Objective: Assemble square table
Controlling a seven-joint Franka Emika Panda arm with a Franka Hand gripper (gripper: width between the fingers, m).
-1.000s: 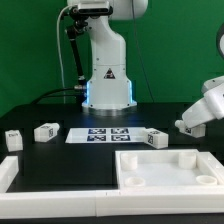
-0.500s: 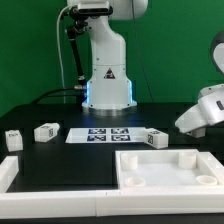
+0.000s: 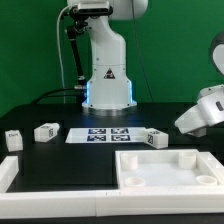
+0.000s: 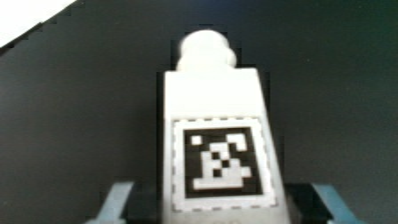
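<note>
The square tabletop [image 3: 150, 158] lies flat at the front right of the exterior view, its corner holes facing up. My gripper [image 3: 184, 126] hovers above the table at the exterior view's right, just beyond the tabletop's far right corner. It is closing on a white tagged leg [image 4: 214, 120]. In the wrist view the leg runs lengthwise between my fingers [image 4: 121, 205], tag facing the camera and peg end pointing away. Three more tagged legs lie on the black table: a far-left leg [image 3: 12, 139], a second leg [image 3: 45, 131] beside it and a third leg [image 3: 153, 138] behind the tabletop.
The marker board [image 3: 108, 134] lies flat in front of the robot base [image 3: 108, 85]. A plain white bar [image 3: 8, 175] sits at the front left edge. A green backdrop stands behind.
My gripper shifted slightly down and toward the exterior view's left between the oldest frame and half a second ago. It has stayed in place since, its fingers closing on the leg.
</note>
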